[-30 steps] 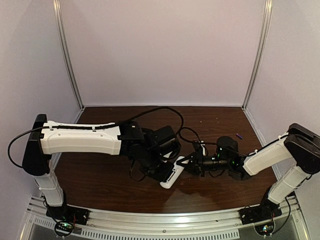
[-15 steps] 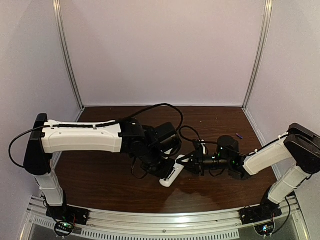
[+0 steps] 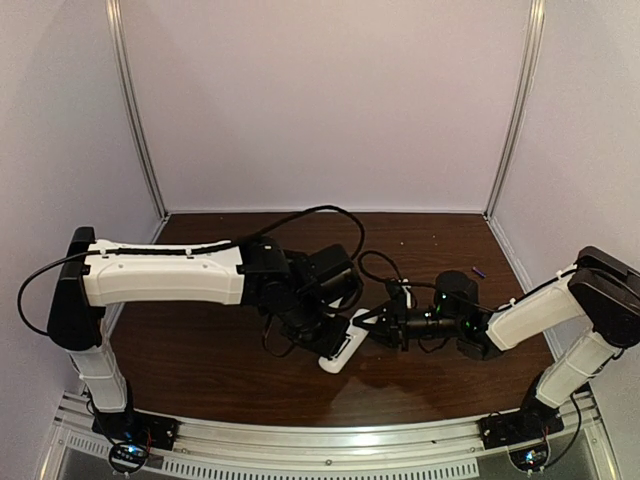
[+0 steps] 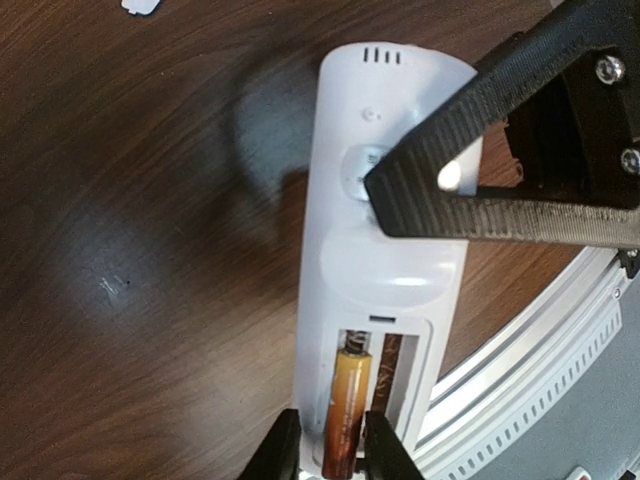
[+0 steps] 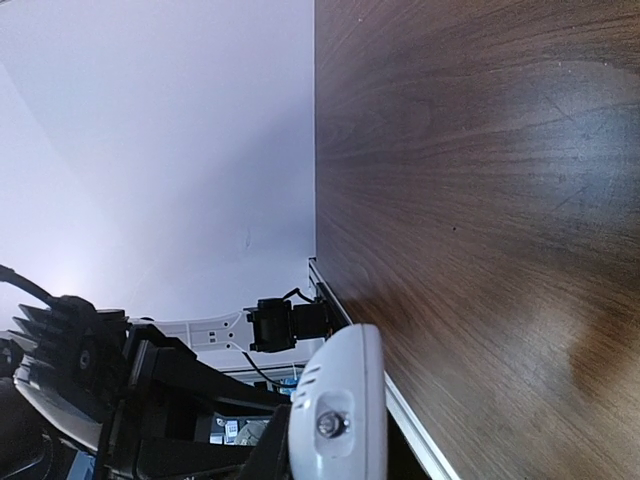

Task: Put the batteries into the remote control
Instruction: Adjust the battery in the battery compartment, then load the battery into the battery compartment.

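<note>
- Noting the left fingers [image 4: 283, 452] slightly parted, one on either side of an orange battery [image 4: 345, 400] that lies in the open bay.
- We see that bay at one end of the white remote control [image 4: 385, 270], back side up.
- Right fingers [image 4: 470, 190] clamp the remote's other half, one finger across its back.
- Dark wood surface [image 4: 150, 250] below; small white piece [image 4: 140, 5] well apart.

You worked over a dark brown, wood-grain surface [image 3: 200, 350] with a slotted metal rail [image 3: 330, 440] along its near edge. A tiny purple object [image 3: 479, 271] lay near the far right corner, well apart from everything else. A small white piece [image 4: 140, 5] lay flat on the wood, cut off by the left wrist view's top edge. The remote did not touch the wood.
</note>
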Robot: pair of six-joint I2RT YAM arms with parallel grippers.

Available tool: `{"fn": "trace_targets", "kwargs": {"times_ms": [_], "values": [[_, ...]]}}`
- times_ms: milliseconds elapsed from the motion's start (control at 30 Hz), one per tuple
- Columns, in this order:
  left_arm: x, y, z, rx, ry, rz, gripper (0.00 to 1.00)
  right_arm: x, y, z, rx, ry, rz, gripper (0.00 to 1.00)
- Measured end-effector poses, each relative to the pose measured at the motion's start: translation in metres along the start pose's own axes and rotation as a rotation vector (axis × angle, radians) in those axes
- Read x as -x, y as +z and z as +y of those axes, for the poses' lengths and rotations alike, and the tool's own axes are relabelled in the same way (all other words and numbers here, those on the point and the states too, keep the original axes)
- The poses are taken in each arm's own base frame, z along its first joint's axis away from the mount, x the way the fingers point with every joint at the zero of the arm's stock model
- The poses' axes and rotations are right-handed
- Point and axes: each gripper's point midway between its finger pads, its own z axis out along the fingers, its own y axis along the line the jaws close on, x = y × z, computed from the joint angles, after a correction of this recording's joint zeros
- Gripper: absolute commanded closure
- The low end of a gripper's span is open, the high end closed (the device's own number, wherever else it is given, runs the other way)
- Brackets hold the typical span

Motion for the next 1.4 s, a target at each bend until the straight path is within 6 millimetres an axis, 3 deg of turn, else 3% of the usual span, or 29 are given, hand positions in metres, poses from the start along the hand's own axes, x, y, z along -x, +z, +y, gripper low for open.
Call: {"fn": "trace_targets", "kwargs": {"times_ms": [200, 333, 667, 767, 900, 1067, 1233, 1400], "values": [[0.003, -0.002, 0.003, 0.011, 0.005, -0.015, 0.59, -0.001, 0.000, 0.002, 0.009, -0.004, 0.007, 1.00], [0.008, -0.014, 0.001, -0.008, 0.013, -0.051, 0.46, -0.002, 0.000, 0.003, 0.011, -0.005, 0.010, 1.00], [0.022, -0.078, 0.003, -0.119, 0.131, -0.284, 0.16, -0.004, -0.002, 0.003, 0.017, -0.009, 0.039, 1.00], [0.017, -0.100, 0.011, -0.158, 0.219, -0.394, 0.12, -0.008, -0.002, 0.004, 0.021, -0.014, 0.058, 1.00], [0.004, -0.123, 0.017, -0.211, 0.376, -0.511, 0.19, -0.013, -0.003, 0.006, 0.028, -0.019, 0.090, 1.00], [-0.013, -0.140, -0.002, -0.332, 0.653, -0.592, 0.38, -0.020, -0.002, 0.011, 0.041, -0.031, 0.139, 1.00], [-0.033, -0.129, -0.027, -0.405, 0.906, -0.571, 0.56, -0.025, 0.000, 0.021, 0.063, -0.054, 0.188, 1.00], [-0.051, -0.116, -0.042, -0.446, 1.104, -0.545, 0.66, -0.029, 0.001, 0.030, 0.079, -0.071, 0.231, 1.00]]}}
